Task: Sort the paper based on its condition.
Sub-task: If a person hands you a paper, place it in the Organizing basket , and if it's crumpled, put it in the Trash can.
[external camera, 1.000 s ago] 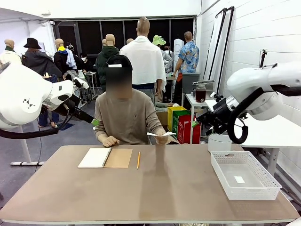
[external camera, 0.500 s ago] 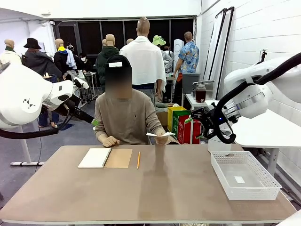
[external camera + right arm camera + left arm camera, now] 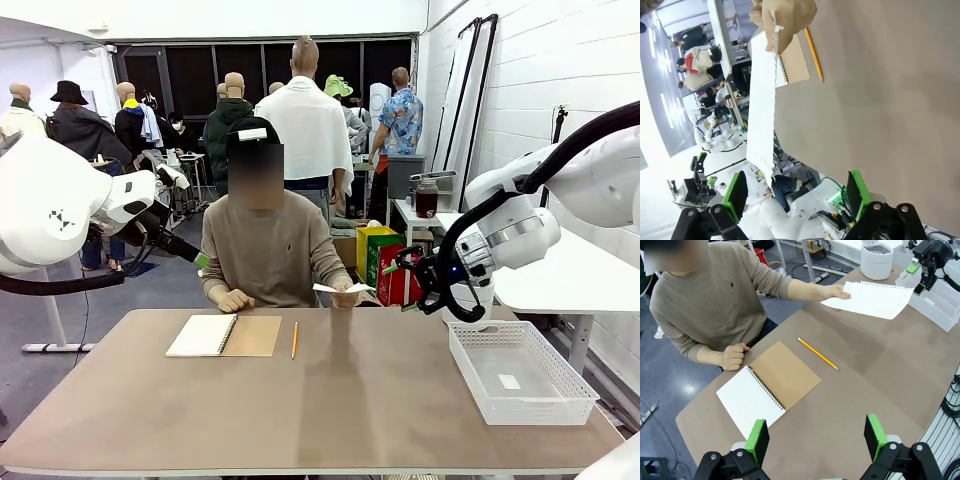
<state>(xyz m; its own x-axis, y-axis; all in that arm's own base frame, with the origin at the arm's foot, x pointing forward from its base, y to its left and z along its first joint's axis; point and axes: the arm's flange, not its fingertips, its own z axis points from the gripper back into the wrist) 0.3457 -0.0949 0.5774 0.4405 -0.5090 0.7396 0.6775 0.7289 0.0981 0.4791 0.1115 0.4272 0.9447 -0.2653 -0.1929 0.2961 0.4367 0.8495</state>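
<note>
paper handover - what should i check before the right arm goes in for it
1. Robot's right hand open: ok, jaws wide apart.
2. Paper offered: ok, person's hand holds one edge, sheet in the air.
3. Sheet between the jaws: not ok, right hand is short of it.
4. Sheet's condition: ok, looks flat, uncrumpled.
5. Basket in place: ok, at the table's right end.
6. Left hand out of the way: ok, open, up at the table's left end.
</note>
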